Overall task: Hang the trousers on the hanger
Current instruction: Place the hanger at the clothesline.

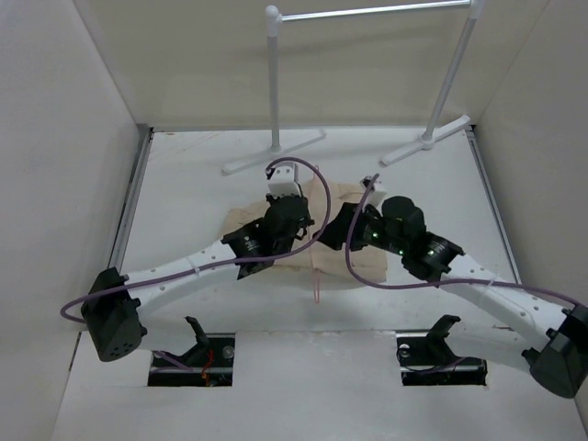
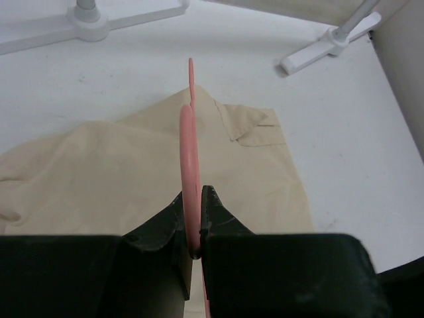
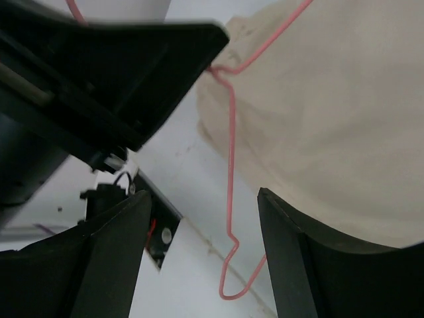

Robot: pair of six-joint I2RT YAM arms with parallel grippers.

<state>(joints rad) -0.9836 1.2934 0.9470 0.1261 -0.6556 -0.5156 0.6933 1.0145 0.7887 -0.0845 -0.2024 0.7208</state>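
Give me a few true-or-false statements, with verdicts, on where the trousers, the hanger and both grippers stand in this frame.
1. The left gripper has its fingers shut on the hanger. True.
2. The trousers hang from the silver bar of the rack. False: they lie spread on the table.
3. The right gripper has its fingers open. True.
4. The hanger is hooked on the rack. False: the left gripper holds it over the trousers, away from the rack.
5. The rack stands at the far end of the table, beyond both arms. True.
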